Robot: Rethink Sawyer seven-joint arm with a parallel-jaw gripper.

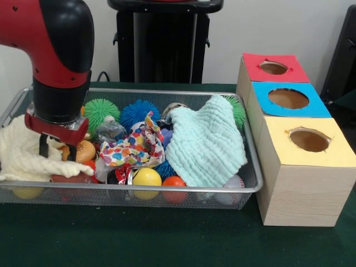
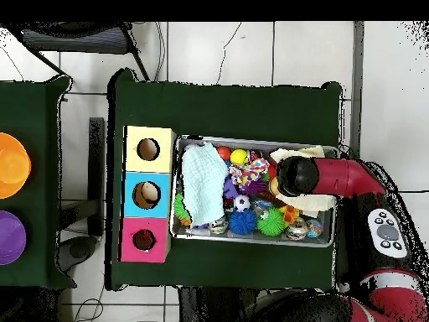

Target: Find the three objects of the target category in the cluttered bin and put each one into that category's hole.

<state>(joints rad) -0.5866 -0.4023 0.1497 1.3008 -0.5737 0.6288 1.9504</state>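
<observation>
The wire-mesh bin (image 1: 251, 188) is full of balls and cloths; it also shows in the overhead view (image 2: 328, 237). My gripper (image 1: 53, 149) hangs low at the bin's left end, right over a cream cloth (image 1: 22, 156). In the overhead view the arm's wrist (image 2: 295, 176) hides the gripper. An orange and tan rounded toy (image 1: 85, 151) lies just right of the gripper, half buried; it is a toy hamburger. No brown or pale yellow soft figure shows. The red-topped hole (image 1: 273, 67) is at the far end of the wooden box (image 1: 300, 194), and also shows from overhead (image 2: 143, 240).
A mint cloth (image 1: 206, 146) and a dotted colourful cloth (image 1: 133, 147) cover the bin's middle and right. Green (image 1: 101, 111) and blue (image 1: 136, 113) spiky balls lie at the back; yellow (image 1: 147, 177) and orange (image 1: 174, 182) balls at the front. Blue hole (image 1: 288, 98), yellow hole (image 1: 309, 140).
</observation>
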